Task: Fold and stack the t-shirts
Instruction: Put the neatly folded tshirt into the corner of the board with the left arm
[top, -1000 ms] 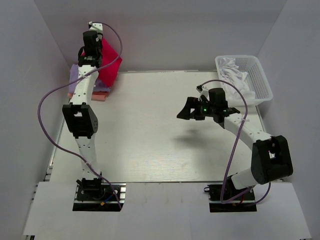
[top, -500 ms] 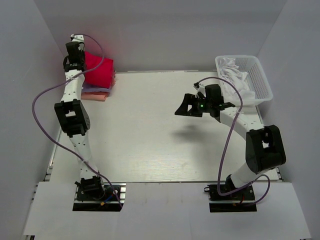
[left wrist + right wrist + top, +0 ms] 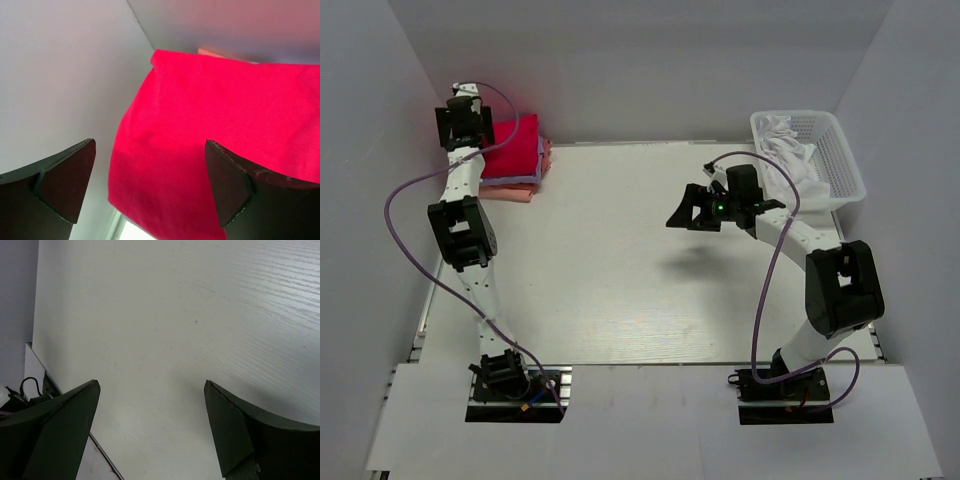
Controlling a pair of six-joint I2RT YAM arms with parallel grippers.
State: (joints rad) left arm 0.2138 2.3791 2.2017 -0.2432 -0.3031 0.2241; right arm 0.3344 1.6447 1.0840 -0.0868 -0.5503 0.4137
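Bright, even overhead light on the pale white wooden tabletop (image 3: 620,290), with just one soft grey shadow at six o'clock of the right arm's black two-finger gripper (image 3: 688,210). Over in the left wrist view, the folded bright red cotton t-shirt (image 3: 225,125) glows saturated, spilling pink onto the grey wall (image 3: 225,25) at twelve o'clock.

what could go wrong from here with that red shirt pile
The left pincer hangs open right by the red shirt; pulling away, a finger might snag the cloth and spoil the fold.
The red shirt sits bulky on the lavender shirt and salmon shirt, so it may slump off.
The right arm's cable loops near the basket and could catch its rim.
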